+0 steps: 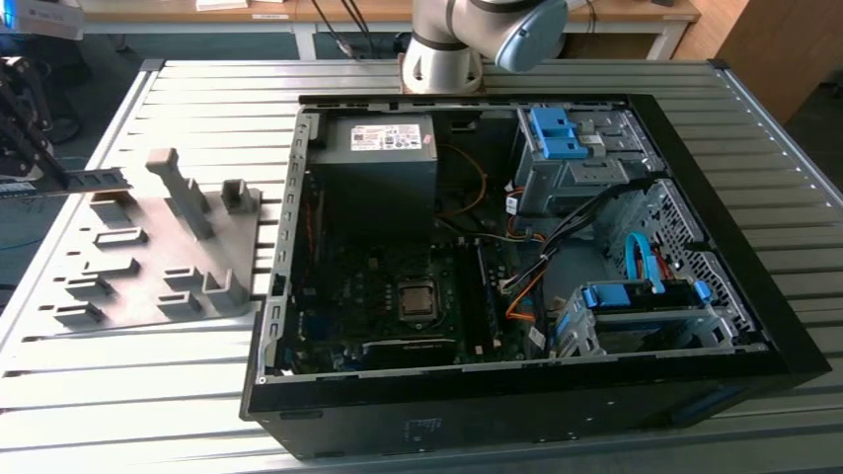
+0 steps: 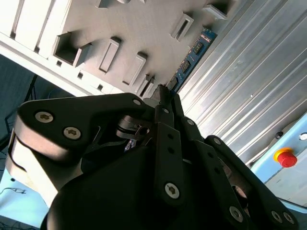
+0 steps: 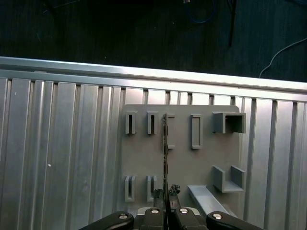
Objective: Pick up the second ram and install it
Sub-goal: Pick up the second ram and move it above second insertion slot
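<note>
The gripper (image 3: 166, 192) has its jaws clenched on the middle of the second ram (image 3: 165, 143). The ram hangs edge-on over the grey fixture plate (image 3: 144, 158) on the tabletop (image 3: 62, 158).

The gripper (image 3: 166, 191), clamped on the ram (image 2: 194, 55), hangs over the plate (image 1: 145, 267). The plate's upright blocks rise beneath and around it, and in the exterior view the tall block (image 1: 169, 178) stands near the ram's end. Between the plate and the case (image 1: 527, 415), a strip of bare table (image 1: 132, 395) lies open. The case walls rise all round the board (image 1: 355, 296). Inside, the power supply (image 1: 382, 148), two drive cages (image 1: 579, 148) and loose cables (image 1: 567, 237) crowd the edges. The space above the board's middle is open from the top.
</note>
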{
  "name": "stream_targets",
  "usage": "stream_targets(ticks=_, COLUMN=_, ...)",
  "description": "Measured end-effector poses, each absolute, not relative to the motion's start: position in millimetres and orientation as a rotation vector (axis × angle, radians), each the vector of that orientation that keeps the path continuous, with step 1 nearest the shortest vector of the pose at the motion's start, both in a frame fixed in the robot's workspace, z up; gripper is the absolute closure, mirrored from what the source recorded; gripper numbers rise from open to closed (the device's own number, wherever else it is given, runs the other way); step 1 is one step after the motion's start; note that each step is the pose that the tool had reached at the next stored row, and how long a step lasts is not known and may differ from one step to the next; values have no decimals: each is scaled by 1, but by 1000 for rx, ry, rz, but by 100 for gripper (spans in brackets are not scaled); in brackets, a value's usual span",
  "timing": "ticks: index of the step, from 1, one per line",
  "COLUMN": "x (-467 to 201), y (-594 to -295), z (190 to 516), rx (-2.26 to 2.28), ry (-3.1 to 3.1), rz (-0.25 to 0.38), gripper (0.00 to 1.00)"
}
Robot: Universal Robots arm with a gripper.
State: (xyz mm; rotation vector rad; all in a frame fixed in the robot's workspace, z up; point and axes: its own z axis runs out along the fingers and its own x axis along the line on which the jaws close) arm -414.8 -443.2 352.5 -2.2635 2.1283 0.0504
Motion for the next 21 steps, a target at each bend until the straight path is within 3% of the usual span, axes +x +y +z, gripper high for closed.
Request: stream_targets(ticks=21, x=-415, y=-443, z=380, rx=-2263, ry=2128, rz=51, gripper=86)
